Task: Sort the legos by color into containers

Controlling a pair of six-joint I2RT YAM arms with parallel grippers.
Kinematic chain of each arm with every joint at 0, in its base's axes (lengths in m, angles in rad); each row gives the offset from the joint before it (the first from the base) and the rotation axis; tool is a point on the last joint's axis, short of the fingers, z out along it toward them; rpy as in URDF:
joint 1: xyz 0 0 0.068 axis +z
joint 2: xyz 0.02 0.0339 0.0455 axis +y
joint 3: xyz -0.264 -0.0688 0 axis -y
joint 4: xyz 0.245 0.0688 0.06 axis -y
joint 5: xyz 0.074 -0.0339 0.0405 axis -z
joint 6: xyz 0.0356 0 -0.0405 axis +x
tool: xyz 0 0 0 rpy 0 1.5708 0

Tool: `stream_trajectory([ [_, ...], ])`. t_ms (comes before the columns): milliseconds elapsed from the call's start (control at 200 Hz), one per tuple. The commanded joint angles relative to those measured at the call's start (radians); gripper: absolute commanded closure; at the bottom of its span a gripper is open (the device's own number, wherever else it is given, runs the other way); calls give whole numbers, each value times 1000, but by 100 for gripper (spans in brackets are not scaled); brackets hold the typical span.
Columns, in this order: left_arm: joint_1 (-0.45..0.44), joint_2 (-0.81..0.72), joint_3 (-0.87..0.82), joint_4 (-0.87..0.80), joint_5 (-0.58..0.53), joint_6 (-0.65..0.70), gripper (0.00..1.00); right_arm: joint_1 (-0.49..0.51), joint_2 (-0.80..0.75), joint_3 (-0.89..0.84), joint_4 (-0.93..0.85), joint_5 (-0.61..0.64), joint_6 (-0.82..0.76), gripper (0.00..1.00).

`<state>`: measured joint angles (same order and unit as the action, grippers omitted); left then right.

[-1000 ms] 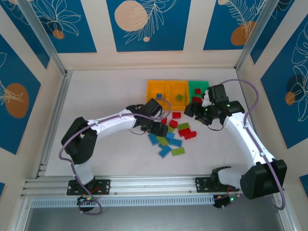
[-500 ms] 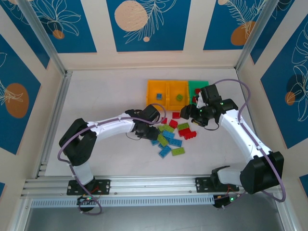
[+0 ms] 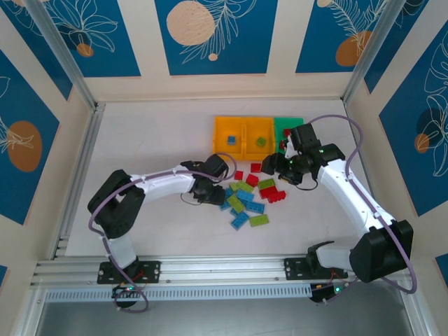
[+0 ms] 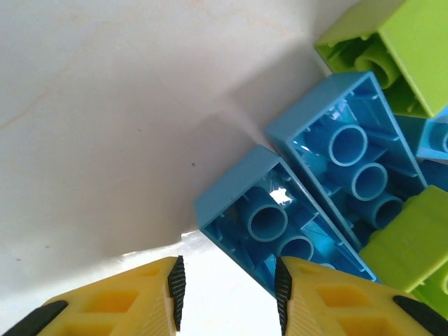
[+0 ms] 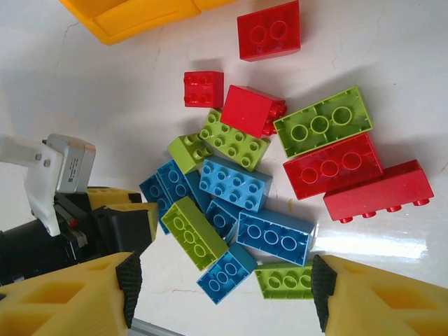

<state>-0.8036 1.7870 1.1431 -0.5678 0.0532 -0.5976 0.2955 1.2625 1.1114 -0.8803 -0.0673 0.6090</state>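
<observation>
Blue, lime and red legos (image 5: pixel 245 182) heaped mid-tabletop (image 3: pixel 154 140), just in front of the joined containers (image 3: pixel 241 129); one blue, one lime and some red already binned. Left claw (image 4: pixel 227 297) partly closed, low at the heap's left edge, upturned blue brick (image 4: pixel 262 220) just ahead of its tips. Right claw (image 5: pixel 224 290) wide apart above the heap, holding nothing.
</observation>
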Motion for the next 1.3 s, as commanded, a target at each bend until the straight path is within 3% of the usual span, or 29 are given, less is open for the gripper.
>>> stream_trajectory([
  [0,52,-26,-24,-90,-86,90,60,9,-2,34,-20,6,-7,32],
  [140,102,-99,-23,-112,-106,155,59,14,2,38,-23,10,-7,32],
  [245,106,-141,-4,-90,-45,160,53,21,1,38,-23,12,-1,32],
  [465,75,-124,0,-34,-21,-169,16,31,6,37,-16,18,7,32],
  [610,39,-20,60,-87,-65,-235,12,37,6,42,-17,21,5,32],
  [690,35,30,77,-91,-61,-238,17,39,6,44,-23,28,0,32],
  [895,41,97,112,-108,-63,-216,48,40,3,42,-32,30,1,32],
  [1035,51,104,117,-147,-84,-182,60,41,-5,51,-38,32,2,32],
  [1170,69,30,134,-125,-82,-115,70,42,-10,68,-45,36,0,31],
  [1295,69,-15,238,-54,-55,-5,71,42,-12,74,-33,35,6,32],
])
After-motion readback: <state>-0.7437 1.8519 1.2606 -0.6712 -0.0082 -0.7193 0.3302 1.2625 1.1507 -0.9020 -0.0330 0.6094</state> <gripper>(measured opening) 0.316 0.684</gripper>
